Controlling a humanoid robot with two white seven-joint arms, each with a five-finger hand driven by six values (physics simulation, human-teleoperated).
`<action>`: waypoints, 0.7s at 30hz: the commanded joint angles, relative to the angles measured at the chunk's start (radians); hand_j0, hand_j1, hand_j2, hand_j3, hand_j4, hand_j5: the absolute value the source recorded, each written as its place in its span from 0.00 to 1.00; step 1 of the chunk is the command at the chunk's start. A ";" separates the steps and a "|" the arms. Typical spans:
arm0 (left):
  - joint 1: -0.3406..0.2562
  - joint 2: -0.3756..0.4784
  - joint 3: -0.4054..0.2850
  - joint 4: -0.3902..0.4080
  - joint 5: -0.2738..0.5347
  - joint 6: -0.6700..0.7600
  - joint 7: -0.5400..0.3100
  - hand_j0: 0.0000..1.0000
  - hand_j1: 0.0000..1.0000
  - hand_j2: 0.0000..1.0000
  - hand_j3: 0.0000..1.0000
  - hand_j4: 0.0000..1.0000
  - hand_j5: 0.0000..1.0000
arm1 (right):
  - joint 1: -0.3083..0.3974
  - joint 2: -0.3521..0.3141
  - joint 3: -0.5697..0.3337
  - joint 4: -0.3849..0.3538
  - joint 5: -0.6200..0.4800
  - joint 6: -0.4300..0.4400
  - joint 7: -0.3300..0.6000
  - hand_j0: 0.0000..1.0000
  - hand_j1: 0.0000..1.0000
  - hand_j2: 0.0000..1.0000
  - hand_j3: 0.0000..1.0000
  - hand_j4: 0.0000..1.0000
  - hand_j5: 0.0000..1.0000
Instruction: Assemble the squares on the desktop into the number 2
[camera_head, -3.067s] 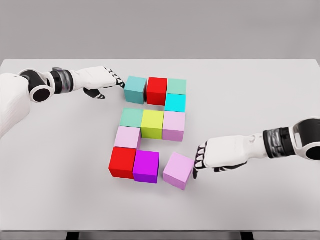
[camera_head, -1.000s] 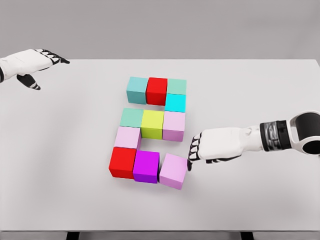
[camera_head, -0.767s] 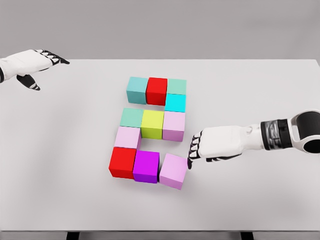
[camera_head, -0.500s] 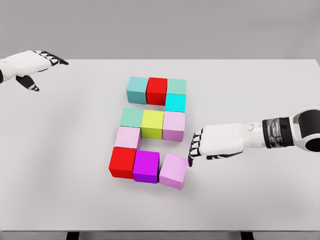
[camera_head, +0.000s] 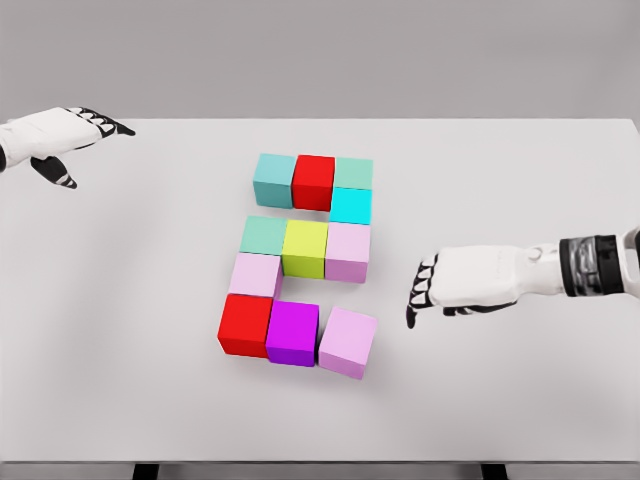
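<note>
Bright, even, diffuse light from overhead; the render is sharp edge to edge, without glare. Only faint soft shadows lie on the bench (camera_head: 120, 350) beneath the cubes (camera_head: 300, 255).

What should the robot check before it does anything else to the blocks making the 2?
1. Top row, teal cube, red cube and green cube, sits tight: ok.
2. Cyan cube links top to middle row: ok.
3. Bottom row: the light purple cube sits beside the magenta cube but turned a bit, not lined up: not ok.
4. Right hand is off the blocks, open, holding nothing: ok.
5. Left hand is far at the white table's corner, out of the way: ok.
</note>
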 joint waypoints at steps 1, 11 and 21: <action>0.000 0.000 0.003 0.000 0.005 0.001 0.001 1.00 1.00 1.00 1.00 1.00 1.00 | 0.000 -0.004 0.015 0.000 -0.006 0.002 -0.006 0.61 0.61 0.61 0.61 0.61 0.61; 0.003 0.002 0.003 0.000 0.005 0.001 0.001 1.00 1.00 1.00 1.00 1.00 1.00 | 0.000 0.004 0.045 0.000 -0.006 0.002 -0.019 0.60 0.60 0.60 0.60 0.60 0.60; 0.003 0.002 0.003 0.000 0.009 0.001 0.001 1.00 1.00 1.00 1.00 1.00 1.00 | 0.000 0.019 0.058 0.000 -0.003 0.002 -0.053 0.60 0.60 0.60 0.60 0.60 0.60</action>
